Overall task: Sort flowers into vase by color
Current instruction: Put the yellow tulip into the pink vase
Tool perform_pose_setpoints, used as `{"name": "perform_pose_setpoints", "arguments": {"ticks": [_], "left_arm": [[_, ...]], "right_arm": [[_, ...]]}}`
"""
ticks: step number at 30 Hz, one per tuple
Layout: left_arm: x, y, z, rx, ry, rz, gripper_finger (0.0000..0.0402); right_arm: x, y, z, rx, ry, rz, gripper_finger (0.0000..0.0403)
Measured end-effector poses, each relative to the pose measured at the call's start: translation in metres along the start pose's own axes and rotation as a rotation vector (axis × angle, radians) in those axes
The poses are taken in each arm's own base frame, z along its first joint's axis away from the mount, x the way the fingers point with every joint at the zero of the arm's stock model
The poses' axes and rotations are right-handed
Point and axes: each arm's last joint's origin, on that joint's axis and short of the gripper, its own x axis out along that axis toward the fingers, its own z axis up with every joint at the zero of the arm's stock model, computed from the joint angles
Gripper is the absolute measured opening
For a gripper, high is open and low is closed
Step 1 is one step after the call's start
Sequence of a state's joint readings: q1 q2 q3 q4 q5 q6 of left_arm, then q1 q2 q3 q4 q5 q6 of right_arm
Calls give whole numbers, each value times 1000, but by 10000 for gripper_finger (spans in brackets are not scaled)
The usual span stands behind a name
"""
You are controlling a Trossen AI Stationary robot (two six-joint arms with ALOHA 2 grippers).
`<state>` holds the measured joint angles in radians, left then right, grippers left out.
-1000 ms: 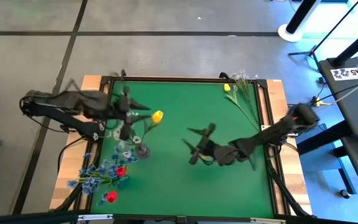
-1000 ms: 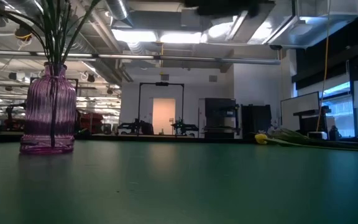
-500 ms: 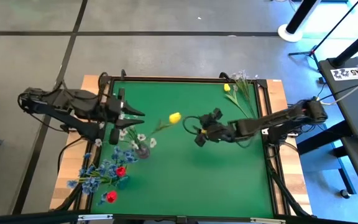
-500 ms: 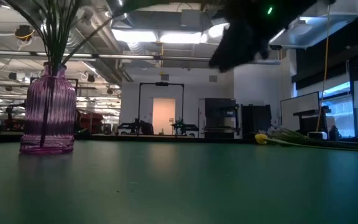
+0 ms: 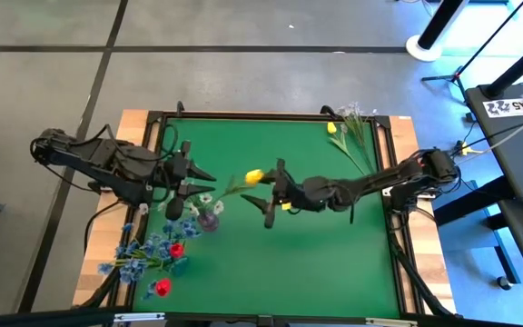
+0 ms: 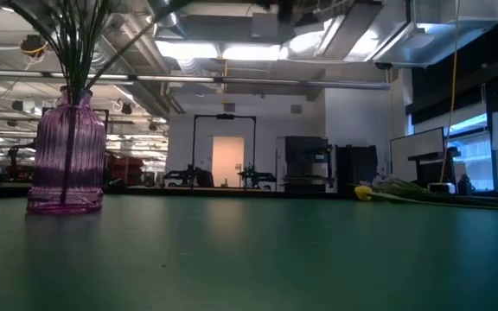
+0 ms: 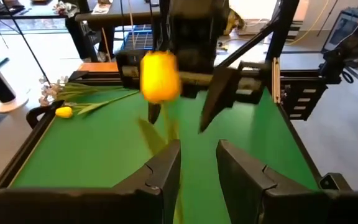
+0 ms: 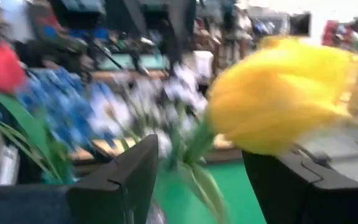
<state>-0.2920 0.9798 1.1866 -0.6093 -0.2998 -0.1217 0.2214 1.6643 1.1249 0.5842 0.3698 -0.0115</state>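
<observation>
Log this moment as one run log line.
yellow tulip: leaning from purple vase | left gripper: at its stem | right gripper: open beside bloom | spare flowers: far corner

Both arms are dark, near-black, built of slim jointed segments with black cables looped along them. The left hand ends in two tapered, pointed black fingers with angular, stepped inner faces. The right hand carries matching black fingers.

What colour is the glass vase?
Purple, with vertical ribs: the vase shows best in the low view.
</observation>
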Motion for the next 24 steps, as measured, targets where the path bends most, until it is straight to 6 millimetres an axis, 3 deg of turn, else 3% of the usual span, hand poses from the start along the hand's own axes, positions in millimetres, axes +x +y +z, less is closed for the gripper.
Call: {"name": "perform_pose_setpoints", "arguments": {"ticks": [2,5,12,21,24], "left_arm": [[0,0,0,0,1,-2,101],[0,0,0,0,-1,-3,101],[-2,-6,0,10,-6,-33,101],[-3,-11,2,37,-32,-42,101],[-3,-11,2,37,-39,-28,101]], "right_arm": [[9,5,12,-12,-35,45,232],[26,13,14,-43,-1,91,232],[61,23,-1,-68,165,73,232],[68,9,8,-64,231,37,232],[74,2,2,-41,292,82,232]]}}
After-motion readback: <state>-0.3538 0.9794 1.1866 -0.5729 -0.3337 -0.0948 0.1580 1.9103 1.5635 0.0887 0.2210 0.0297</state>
